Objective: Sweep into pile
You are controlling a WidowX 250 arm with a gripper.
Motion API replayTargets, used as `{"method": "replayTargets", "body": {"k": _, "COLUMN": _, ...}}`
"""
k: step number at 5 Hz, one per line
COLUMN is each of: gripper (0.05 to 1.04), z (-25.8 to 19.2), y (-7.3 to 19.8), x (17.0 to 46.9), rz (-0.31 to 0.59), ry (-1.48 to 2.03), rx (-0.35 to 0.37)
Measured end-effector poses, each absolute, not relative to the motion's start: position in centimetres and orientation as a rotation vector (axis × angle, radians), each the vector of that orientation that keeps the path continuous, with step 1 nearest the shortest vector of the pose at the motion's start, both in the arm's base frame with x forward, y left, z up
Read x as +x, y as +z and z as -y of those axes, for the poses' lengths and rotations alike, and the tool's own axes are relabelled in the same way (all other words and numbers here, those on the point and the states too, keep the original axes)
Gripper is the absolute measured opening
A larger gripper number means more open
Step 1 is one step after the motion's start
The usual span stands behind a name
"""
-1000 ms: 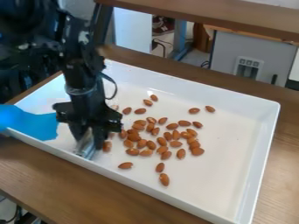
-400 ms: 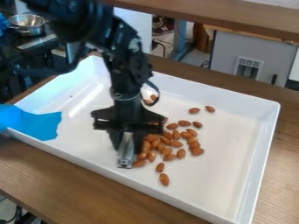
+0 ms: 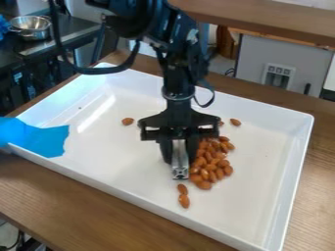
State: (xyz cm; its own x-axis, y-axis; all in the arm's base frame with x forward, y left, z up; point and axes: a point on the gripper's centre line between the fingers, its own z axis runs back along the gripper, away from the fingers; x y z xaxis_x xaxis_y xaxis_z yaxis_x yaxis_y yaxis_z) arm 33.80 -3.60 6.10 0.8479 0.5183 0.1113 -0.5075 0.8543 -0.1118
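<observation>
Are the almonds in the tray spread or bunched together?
Mostly bunched: the almonds crowd beside the metal tool in the gripper, but a few lie apart on the tray.

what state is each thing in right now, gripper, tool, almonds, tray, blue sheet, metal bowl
gripper, closed on the metal tool
metal tool, held, pointing down beside the pile
almond pile, bunched together
stray almonds, outside the pile
white tray, level, holding the almonds
blue sheet, lying over the tray's rim
metal bowl, upright
</observation>
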Motion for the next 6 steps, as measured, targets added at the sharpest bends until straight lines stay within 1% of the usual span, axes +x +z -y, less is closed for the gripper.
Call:
{"method": "replayTargets", "body": {"k": 2, "gripper": 0.378, "z": 7.2, "y": 6.2, "x": 36.6, "rz": 0.143, "ry": 0.641, "rx": -0.113}}
{"method": "replayTargets", "body": {"k": 3, "gripper": 0.378, "z": 9.6, "y": 6.4, "x": 38.2, "rz": 0.155, "ry": 0.668, "rx": -0.126}}
{"method": "replayTargets", "body": {"k": 4, "gripper": 0.378, "z": 12.1, "y": 6.9, "x": 39.2, "rz": 0.153, "ry": 0.688, "rx": -0.155}}
{"method": "replayTargets", "body": {"k": 5, "gripper": 0.378, "z": 13.7, "y": 9.3, "x": 40.3, "rz": 0.176, "ry": 0.707, "rx": -0.206}}
{"method": "replayTargets", "body": {"k": 6, "gripper": 0.378, "z": 13.5, "y": 10.4, "x": 39.9, "rz": 0.180, "ry": 0.719, "rx": -0.210}}
